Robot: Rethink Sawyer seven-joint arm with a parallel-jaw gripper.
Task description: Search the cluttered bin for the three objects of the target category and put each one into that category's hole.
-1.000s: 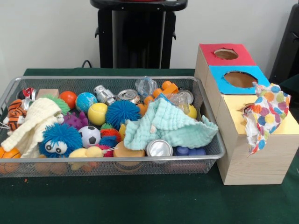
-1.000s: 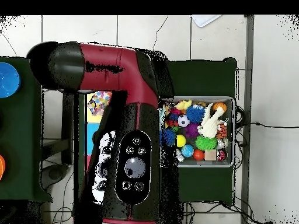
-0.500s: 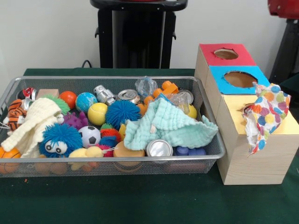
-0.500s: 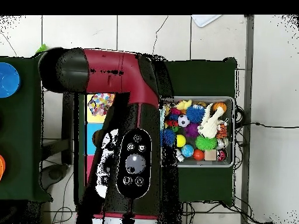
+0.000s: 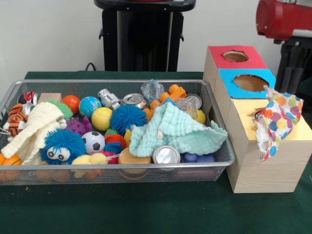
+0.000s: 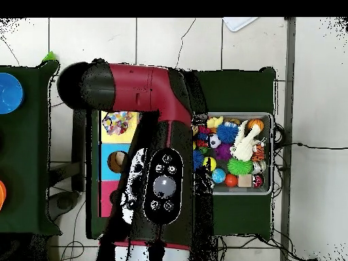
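One patterned cloth [image 5: 277,122] hangs from the yellow hole [image 5: 259,115], only partly pushed in. Gripper's open or closed state cannot be told, though its dark fingers are in view beside the blue hole, just below the arm [image 5: 283,19] above the box [image 5: 253,161].

The wire bin [image 5: 214,146] is packed edge to edge, its right half draped by a mint cloth [image 5: 175,129] and its left by a cream cloth [image 5: 34,129]. On the wooden box [image 5: 263,165], the red hole [image 5: 236,56] and blue hole [image 5: 250,82] stand open; a spotted cloth [image 5: 278,122] plugs the yellow one. The red arm [image 5: 282,19] hangs above the box.
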